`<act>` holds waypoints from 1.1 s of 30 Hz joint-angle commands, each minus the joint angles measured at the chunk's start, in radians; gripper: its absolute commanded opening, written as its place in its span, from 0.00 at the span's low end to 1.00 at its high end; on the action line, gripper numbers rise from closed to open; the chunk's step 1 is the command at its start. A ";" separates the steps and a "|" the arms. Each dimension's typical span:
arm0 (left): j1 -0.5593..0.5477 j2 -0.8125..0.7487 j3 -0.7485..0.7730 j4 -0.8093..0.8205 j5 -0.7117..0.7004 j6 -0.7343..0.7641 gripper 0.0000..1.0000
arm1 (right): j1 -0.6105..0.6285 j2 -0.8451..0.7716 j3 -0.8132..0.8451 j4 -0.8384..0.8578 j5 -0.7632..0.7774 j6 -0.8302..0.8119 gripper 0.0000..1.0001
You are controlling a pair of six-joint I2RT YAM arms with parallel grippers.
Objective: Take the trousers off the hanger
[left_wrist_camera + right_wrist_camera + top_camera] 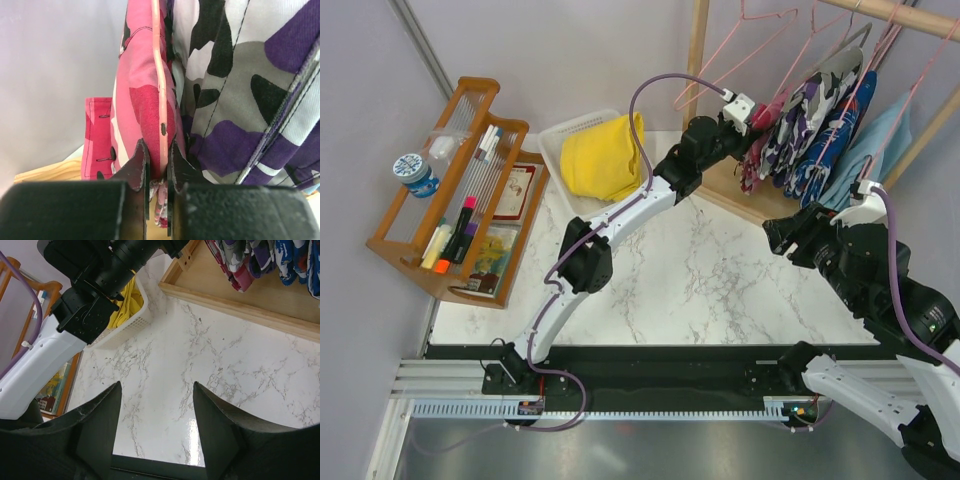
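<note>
A marble table point(720, 290) fills the middle of the room, and both arms are bolted at its near edge. The left arm point(610, 215) stretches far across towards the wooden rack point(696, 50) at the back right. The right arm point(880, 280) is held high over the right side of the table.

On the rack hang a purple-white camouflage garment point(240, 100) and, further right, a light blue garment point(880, 135). At the far left stands a wooden shelf point(395, 250) of pens and small items. Beside it a white basket point(575, 122) holds the yellow trousers point(603, 155), bunched inside and off any hanger.

The pink camouflage trousers point(140, 95) are draped on a pink hanger point(159, 75) at the left end of the row, pressed against the purple-white garment.

The left gripper point(159, 165) is clenched on the upper part of the pink camouflage trousers, the cloth pinched between its fingers right beside the hanger wire. The right gripper point(157, 390) hangs released above bare marble, jaws wide apart with nothing between them, well apart from the clothes.
</note>
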 commanded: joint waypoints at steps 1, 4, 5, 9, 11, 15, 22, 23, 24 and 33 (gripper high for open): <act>-0.004 -0.065 0.018 0.030 -0.023 -0.046 0.02 | 0.002 0.016 0.015 0.007 -0.016 -0.012 0.67; -0.004 -0.136 -0.028 0.004 -0.041 -0.066 0.02 | 0.002 0.017 0.010 0.013 -0.019 -0.013 0.67; -0.004 -0.179 -0.048 0.004 -0.052 -0.073 0.02 | 0.002 0.019 0.010 0.017 -0.016 -0.015 0.67; -0.004 -0.289 -0.129 0.001 -0.090 -0.119 0.02 | 0.002 0.021 0.018 0.028 -0.012 -0.021 0.67; -0.004 -0.322 -0.140 -0.013 -0.095 -0.136 0.02 | 0.004 0.027 0.021 0.030 -0.010 -0.025 0.67; -0.001 -0.392 -0.117 -0.045 -0.081 -0.179 0.02 | 0.002 0.036 0.024 0.042 -0.004 -0.027 0.67; 0.002 -0.454 -0.092 -0.076 -0.072 -0.199 0.02 | 0.002 0.066 0.067 0.067 -0.026 -0.031 0.67; 0.002 -0.460 -0.088 -0.077 -0.066 -0.199 0.02 | 0.004 0.068 0.070 0.067 -0.030 -0.030 0.67; 0.002 -0.464 -0.089 -0.082 -0.067 -0.198 0.02 | 0.002 0.073 0.076 0.070 -0.030 -0.031 0.67; 0.006 -0.540 -0.088 -0.103 -0.066 -0.208 0.02 | 0.002 0.102 0.107 0.083 -0.044 -0.036 0.67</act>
